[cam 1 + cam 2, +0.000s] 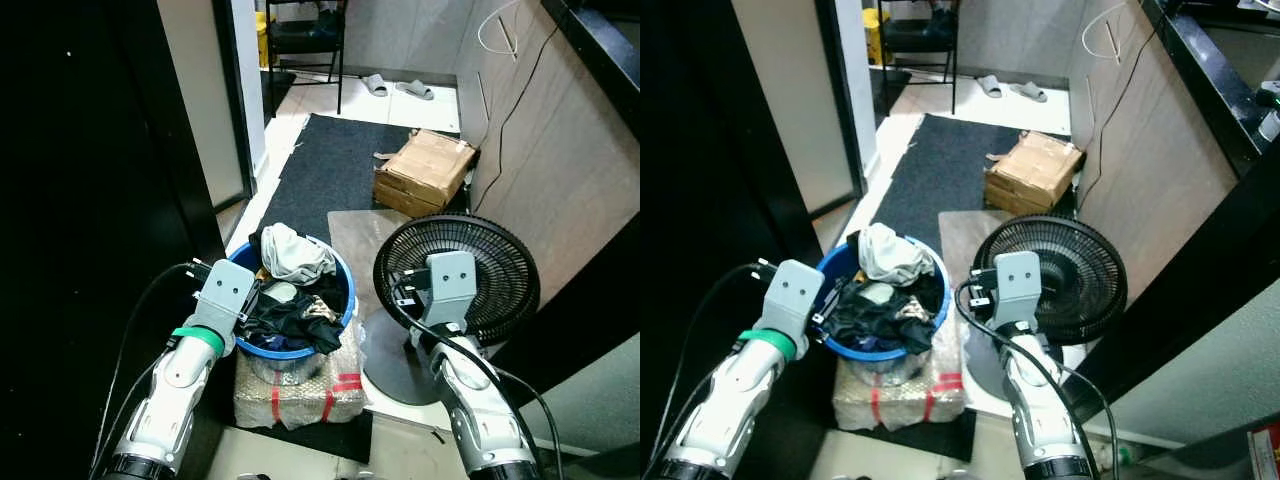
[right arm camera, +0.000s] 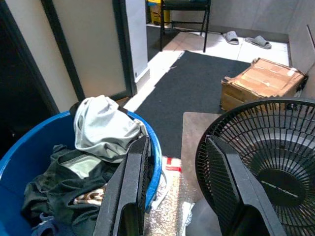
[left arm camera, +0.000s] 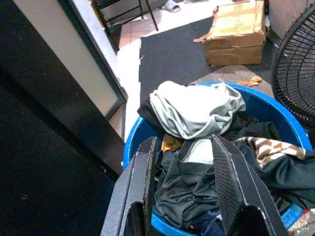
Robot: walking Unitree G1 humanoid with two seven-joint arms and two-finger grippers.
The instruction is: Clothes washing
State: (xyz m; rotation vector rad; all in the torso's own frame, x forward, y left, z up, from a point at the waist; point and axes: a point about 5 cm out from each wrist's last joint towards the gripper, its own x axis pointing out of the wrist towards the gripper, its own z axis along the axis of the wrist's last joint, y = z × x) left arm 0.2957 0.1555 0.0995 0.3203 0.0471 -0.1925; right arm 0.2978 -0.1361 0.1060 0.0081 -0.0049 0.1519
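Clothes (image 1: 290,290) heaped in blue basin (image 1: 345,290) on wrapped block (image 1: 300,395), raised within reach; left gripper (image 3: 184,196) open and empty at basin's near rim, right gripper (image 2: 172,191) open, empty beside fan (image 1: 460,275).

A glossy blue plastic tub (image 1: 340,300) holds soft crumpled cloth (image 1: 295,252), with a matt cardboard box (image 1: 425,170) well beyond it.

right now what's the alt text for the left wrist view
The left end effector, fingers open, hangs over the near rim of a blue basin heaped with dark clothes and topped by a pale grey garment. Beyond lie a dark mat and a cardboard box.
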